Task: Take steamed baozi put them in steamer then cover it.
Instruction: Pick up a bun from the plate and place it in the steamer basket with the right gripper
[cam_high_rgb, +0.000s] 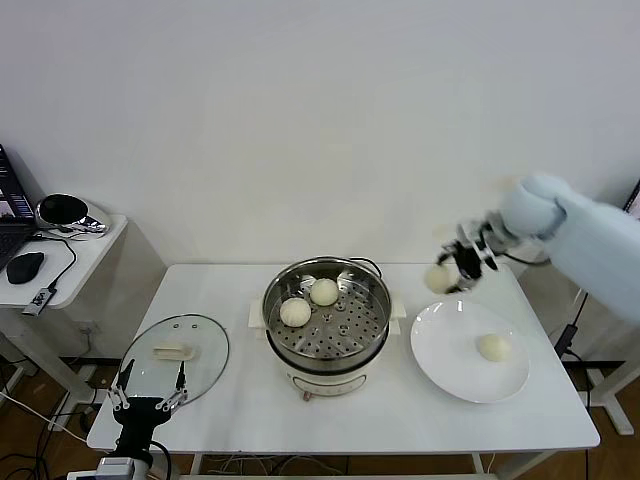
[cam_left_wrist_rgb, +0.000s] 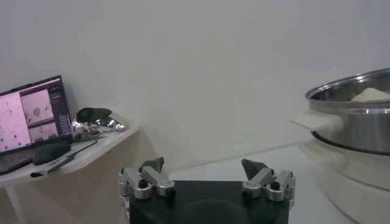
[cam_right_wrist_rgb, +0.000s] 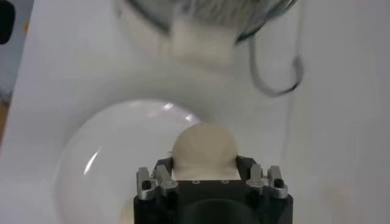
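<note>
A: Start at the left. What's over there?

B: A side desk with a laptop and a mouse. On the table, the lid lies flat near the left corner, handle up. The left gripper hangs at the front edge just before it, jaws spread wide, holding nothing.

A: And the middle?

B: The steamer, uncovered. Two buns sit on its perforated tray, toward the back left, close together.

A: The right side?

B: A white plate with one bun left on it. The right gripper is up in the air, above the plate's far-left edge, between plate and steamer. Its jaws are clamped on a fourth bun; the wrist view shows the dough pinched between them.

A: So which step is this?

B: I'd say the third bun is in transit. Two loaded, one in hand, one waiting.

A: What does the next move need?

B: Carry it left over the rim and lower it onto a bare part of the tray, front or right, clear of the two already there, then let go gently so the soft dough isn't squashed. After that, the last bun, then the lid, which lies handy for the left arm.
</note>
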